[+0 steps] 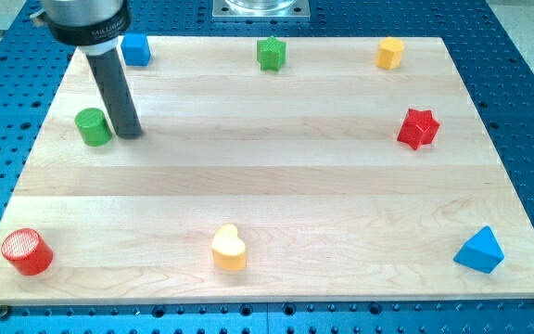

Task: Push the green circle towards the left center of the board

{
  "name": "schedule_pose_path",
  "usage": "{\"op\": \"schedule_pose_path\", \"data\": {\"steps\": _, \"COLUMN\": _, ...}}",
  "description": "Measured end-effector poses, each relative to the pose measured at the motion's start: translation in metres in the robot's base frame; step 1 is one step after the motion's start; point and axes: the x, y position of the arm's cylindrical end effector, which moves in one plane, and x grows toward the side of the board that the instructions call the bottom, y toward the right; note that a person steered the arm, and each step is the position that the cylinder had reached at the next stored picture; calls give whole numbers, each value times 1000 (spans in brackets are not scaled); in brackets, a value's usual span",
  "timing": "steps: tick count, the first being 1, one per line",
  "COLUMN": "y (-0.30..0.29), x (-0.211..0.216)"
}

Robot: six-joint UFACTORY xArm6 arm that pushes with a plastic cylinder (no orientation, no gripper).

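The green circle (pixel 93 126) is a short green cylinder standing near the left edge of the wooden board (pixel 276 186), a little above mid-height. My tip (pixel 129 133) rests on the board just to the right of the green circle, almost touching its side. The dark rod rises from the tip up and to the left toward the view's top left corner.
A blue cube (pixel 135 49), a green star (pixel 271 54) and a yellow hexagon block (pixel 390 53) line the top edge. A red star (pixel 418 128) sits at the right. A red circle (pixel 27 251), a yellow heart (pixel 229 248) and a blue triangle (pixel 480 250) lie along the bottom.
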Motion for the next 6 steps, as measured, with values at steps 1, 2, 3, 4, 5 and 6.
{"op": "schedule_pose_path", "data": {"steps": 1, "y": -1, "x": 14}}
{"op": "schedule_pose_path", "data": {"steps": 2, "y": 3, "x": -30}}
{"op": "schedule_pose_path", "data": {"steps": 3, "y": -22, "x": -32}}
{"op": "schedule_pose_path", "data": {"steps": 4, "y": -51, "x": -28}}
{"op": "schedule_pose_path", "data": {"steps": 5, "y": -47, "x": -23}}
{"op": "schedule_pose_path", "data": {"steps": 6, "y": 25, "x": -28}}
